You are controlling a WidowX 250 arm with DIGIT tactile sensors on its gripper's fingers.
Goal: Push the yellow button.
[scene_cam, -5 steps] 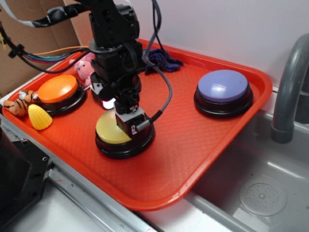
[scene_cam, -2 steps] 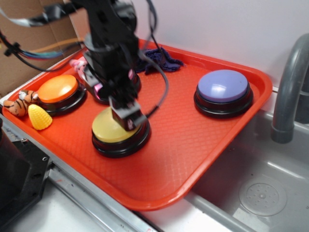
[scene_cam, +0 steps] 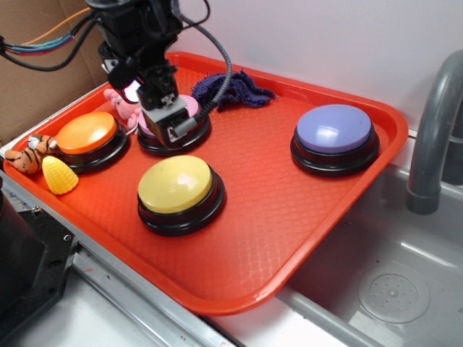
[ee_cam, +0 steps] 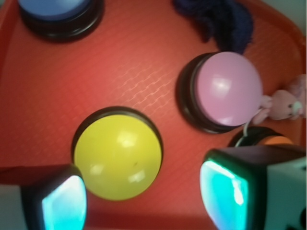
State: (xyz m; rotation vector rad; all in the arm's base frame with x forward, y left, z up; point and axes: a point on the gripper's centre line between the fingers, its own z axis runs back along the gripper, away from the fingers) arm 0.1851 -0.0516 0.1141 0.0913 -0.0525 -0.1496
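The yellow button [scene_cam: 177, 184], a glossy dome on a black base, sits uncovered near the front of the red tray [scene_cam: 289, 217]. In the wrist view the yellow button [ee_cam: 117, 155] lies below and ahead of the fingers, towards the left one. My gripper [scene_cam: 160, 108] hangs in the air behind and to the left of it, over the pink button [scene_cam: 194, 110], touching nothing. Seen from the wrist, the gripper [ee_cam: 144, 199] is open, with part of the yellow button and some tray between the two lit fingertips [ee_cam: 225, 189].
An orange button [scene_cam: 87, 134], a purple button [scene_cam: 334, 130] and a dark blue cloth [scene_cam: 231, 88] share the tray. A pink toy [scene_cam: 119, 101], a tiger toy [scene_cam: 29, 155] and a corn toy [scene_cam: 59, 176] lie at the left. A sink [scene_cam: 391, 289] and faucet [scene_cam: 434, 123] are to the right.
The gripper was down on the yellow button's dome; it has since lifted off and moved back and left, to above the pink button. The button shifted slightly left.
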